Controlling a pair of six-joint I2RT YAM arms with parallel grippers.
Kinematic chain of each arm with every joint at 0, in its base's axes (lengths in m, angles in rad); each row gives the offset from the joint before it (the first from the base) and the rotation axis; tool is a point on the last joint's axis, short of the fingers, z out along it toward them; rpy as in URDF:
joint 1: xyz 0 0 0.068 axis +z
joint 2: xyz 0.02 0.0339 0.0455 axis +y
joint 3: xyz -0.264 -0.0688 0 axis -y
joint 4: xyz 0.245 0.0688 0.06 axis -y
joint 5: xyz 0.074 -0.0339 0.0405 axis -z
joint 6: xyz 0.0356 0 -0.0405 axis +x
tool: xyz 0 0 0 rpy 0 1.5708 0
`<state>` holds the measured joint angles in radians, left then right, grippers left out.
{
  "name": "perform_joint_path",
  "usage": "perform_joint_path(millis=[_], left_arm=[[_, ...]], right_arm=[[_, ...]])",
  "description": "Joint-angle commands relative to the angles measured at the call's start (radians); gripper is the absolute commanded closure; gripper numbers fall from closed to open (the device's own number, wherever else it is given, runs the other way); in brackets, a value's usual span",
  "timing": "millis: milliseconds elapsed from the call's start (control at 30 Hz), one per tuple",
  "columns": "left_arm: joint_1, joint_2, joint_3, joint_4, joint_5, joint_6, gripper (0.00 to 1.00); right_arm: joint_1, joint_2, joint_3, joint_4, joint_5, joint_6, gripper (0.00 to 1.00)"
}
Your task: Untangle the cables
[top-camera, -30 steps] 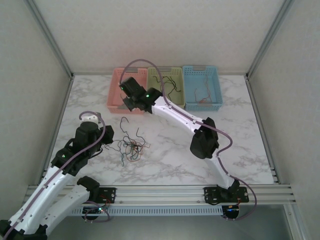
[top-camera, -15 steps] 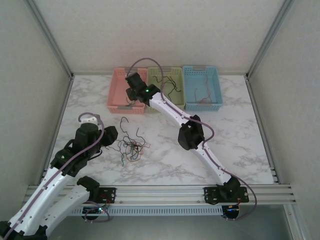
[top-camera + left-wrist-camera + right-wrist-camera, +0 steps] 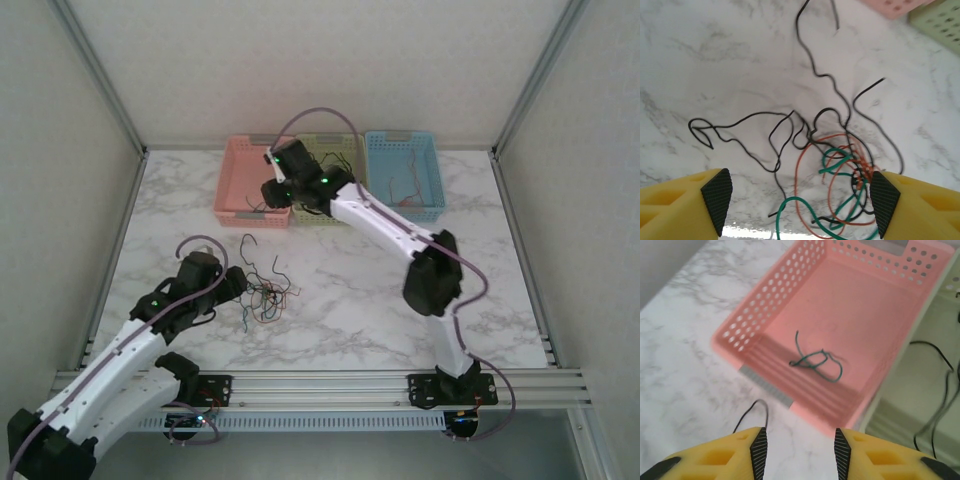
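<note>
The tangle of cables is lying on the marble counter, with black, orange and green strands all mixed up. The left claw is hanging just over its near edge, spread wide and gripping nothing. The right claw is hovering at the front edge of the pink basket, parted too, with nothing in it. One green wire is sitting curled inside that basket. Black wires are lying in the green basket beside it, and a reddish wire is lying in the blue basket.
</note>
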<state>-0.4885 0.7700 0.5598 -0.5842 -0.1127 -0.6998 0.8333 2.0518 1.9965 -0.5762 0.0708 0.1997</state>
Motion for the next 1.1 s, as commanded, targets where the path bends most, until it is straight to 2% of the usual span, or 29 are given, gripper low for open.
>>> perform_joint_path(millis=[0, 233, 367, 567, 800, 900, 1067], left_arm=[[0.011, 0.05, -0.039, 0.084, 0.021, -0.061, 0.25], [0.011, 0.169, -0.075, 0.231, 0.085, -0.072, 0.34], [0.011, 0.178, -0.08, 0.278, 0.133, -0.071, 0.38], [0.012, 0.116, -0.064, 0.217, 0.104, -0.057, 0.4], [0.013, -0.046, -0.048, 0.084, -0.027, -0.046, 0.44], [0.013, -0.091, -0.044, 0.057, -0.049, -0.046, 0.44], [0.013, -0.092, -0.034, 0.038, -0.052, -0.037, 0.44]], right_arm=[[0.018, -0.134, -0.178, 0.088, -0.064, 0.049, 0.58], [0.037, -0.331, -0.515, 0.165, -0.13, 0.092, 0.65], [0.047, -0.327, -0.605, 0.171, -0.274, 0.119, 0.68], [0.111, -0.291, -0.676, 0.191, -0.391, 0.104, 0.6], [0.154, -0.242, -0.672, 0.233, -0.466, 0.184, 0.54], [0.165, -0.208, -0.643, 0.224, -0.478, 0.255, 0.54], [0.183, -0.151, -0.589, 0.203, -0.481, 0.322, 0.6]])
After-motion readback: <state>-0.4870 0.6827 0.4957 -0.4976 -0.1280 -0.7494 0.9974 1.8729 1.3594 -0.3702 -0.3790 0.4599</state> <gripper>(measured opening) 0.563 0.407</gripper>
